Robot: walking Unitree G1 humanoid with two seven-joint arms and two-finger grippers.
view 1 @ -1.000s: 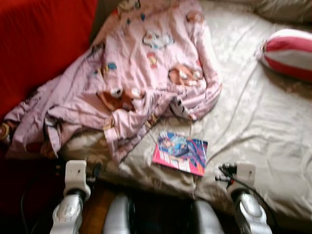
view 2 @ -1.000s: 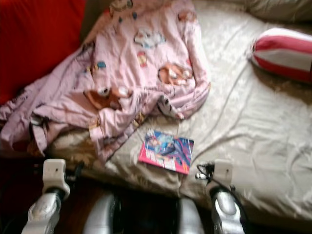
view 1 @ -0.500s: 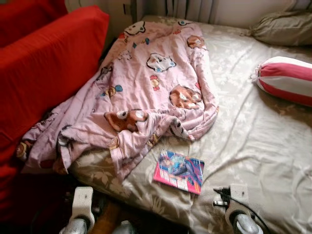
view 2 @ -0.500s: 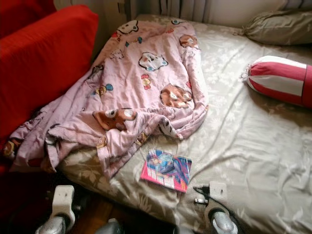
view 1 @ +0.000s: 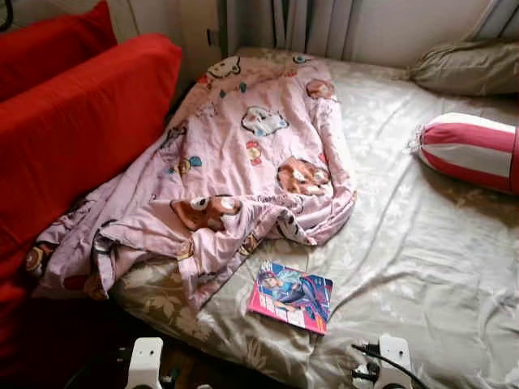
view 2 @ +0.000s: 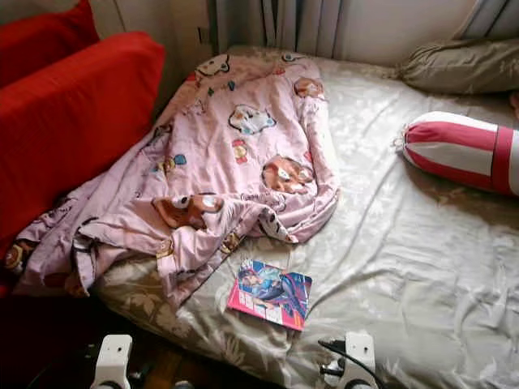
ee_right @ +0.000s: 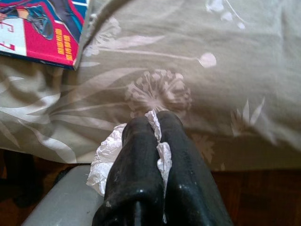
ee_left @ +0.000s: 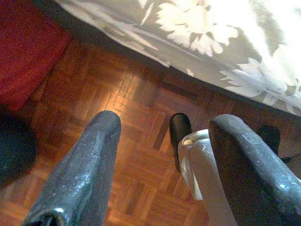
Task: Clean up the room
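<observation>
**A:** What is in front of the robot?

**B:** I am looking down at a bed covered by a beige floral-print bedsheet (view 1: 422, 243). A crumpled pink cotton blanket printed with cartoon animals (view 1: 235, 170) lies across the robot's left half of the bed, and its lower corner hangs over the edge beside a bright red fabric sofa (view 1: 73, 138). Near the front edge of the bed, just below the blanket's hem but apart from it, a thin pink and blue comic magazine (view 1: 291, 296) lies flat. On the far right rests a red and white striped bolster pillow (view 1: 470, 151), and behind it a beige pillow (view 1: 470, 69) lies at the head of the bed.

**A:** Where are the grippers?

**B:** Both hang low at the front of the bed. In the right wrist view, the right gripper (ee_right: 156, 123) has its two black fingers pressed together on a crumpled piece of white tissue paper (ee_right: 110, 153), which sticks out between and beside them. It is held over the draped edge of the sheet, with the magazine's corner nearby. In the left wrist view, the left gripper (ee_left: 164, 125) has its fingers spread apart and holds nothing. It points at the brown wooden parquet floor (ee_left: 131, 117) below the bed's edge.
</observation>
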